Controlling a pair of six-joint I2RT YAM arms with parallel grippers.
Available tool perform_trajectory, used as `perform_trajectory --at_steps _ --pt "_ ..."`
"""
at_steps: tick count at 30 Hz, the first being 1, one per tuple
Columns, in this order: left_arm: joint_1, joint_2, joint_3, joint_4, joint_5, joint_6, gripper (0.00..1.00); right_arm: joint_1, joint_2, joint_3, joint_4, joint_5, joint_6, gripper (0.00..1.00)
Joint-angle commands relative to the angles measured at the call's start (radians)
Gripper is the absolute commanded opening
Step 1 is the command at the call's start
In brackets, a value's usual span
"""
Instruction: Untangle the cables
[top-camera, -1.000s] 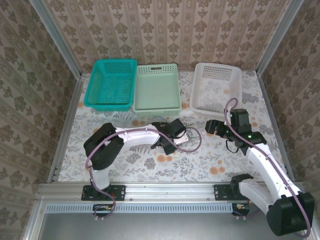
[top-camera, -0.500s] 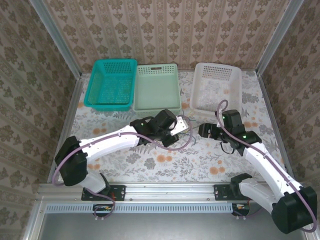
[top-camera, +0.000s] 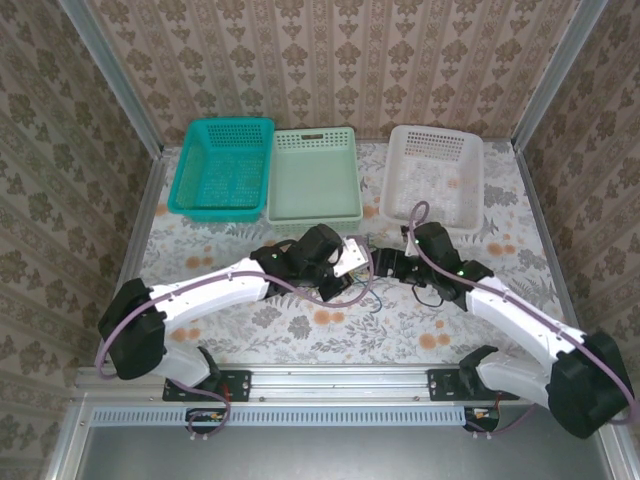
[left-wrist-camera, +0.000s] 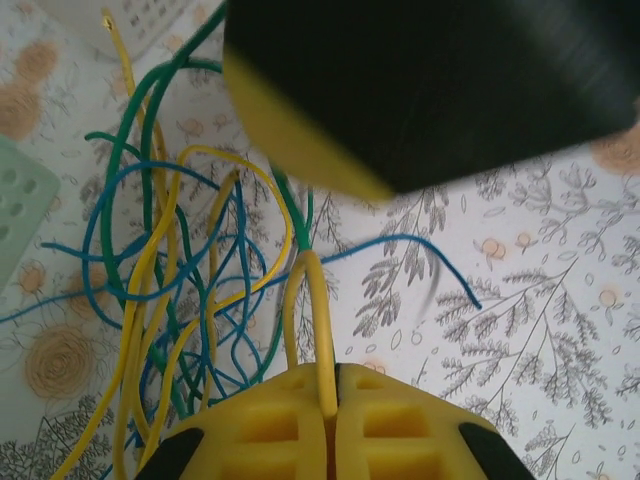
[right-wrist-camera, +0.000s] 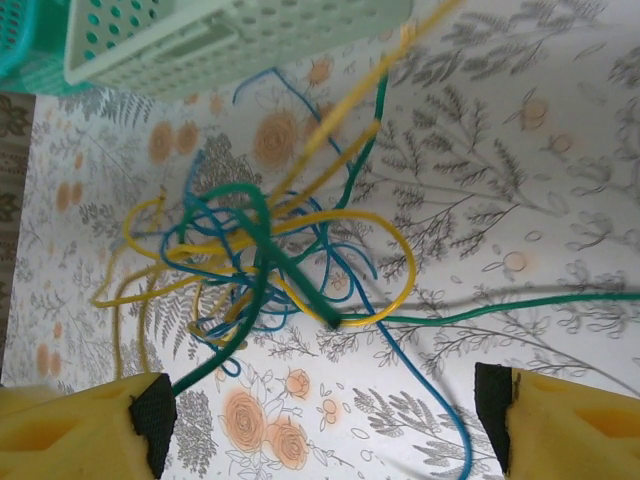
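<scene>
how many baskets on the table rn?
3, in a row along the far edge: teal basket on the left, pale green basket right beside it, white basket set apart on the right. None seems hidden.

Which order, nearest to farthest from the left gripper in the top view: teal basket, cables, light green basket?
From the left gripper:
1. cables, at its fingertips, one yellow strand pinched.
2. light green basket, just behind it, centre.
3. teal basket, back left.
</scene>
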Motion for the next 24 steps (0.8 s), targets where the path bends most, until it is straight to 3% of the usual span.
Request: perform_trajectory --at_steps 1,4,9,14,18,24 --pt "0.007 -0.043 -0.014 0.078 0.038 -0.004 0.08 0.034 0.06 0.043 0.086 0.011 0.055 0.79" --pt "0.006 -0.038 -0.011 0.069 0.059 0.008 0.08 0.055 0.106 0.08 0.107 0.021 0.059 0.7" --pt "0.009 -0.076 -0.05 0.086 0.008 0.007 0.09 0.064 0.134 0.119 0.037 0.101 0.048 0.32" --pt "0.043 -0.194 -0.126 0.1 -0.063 -0.017 0.23 0.063 0.073 0.11 -0.061 0.211 0.003 0.1" --pt "0.085 -0.281 -0.179 0.106 -0.105 -0.047 0.29 0.057 0.05 0.108 -0.117 0.255 -0.026 0.01" --pt "0.124 -0.354 -0.22 0.135 -0.121 -0.075 0.3 0.056 0.054 0.097 -0.172 0.321 -0.035 0.0"
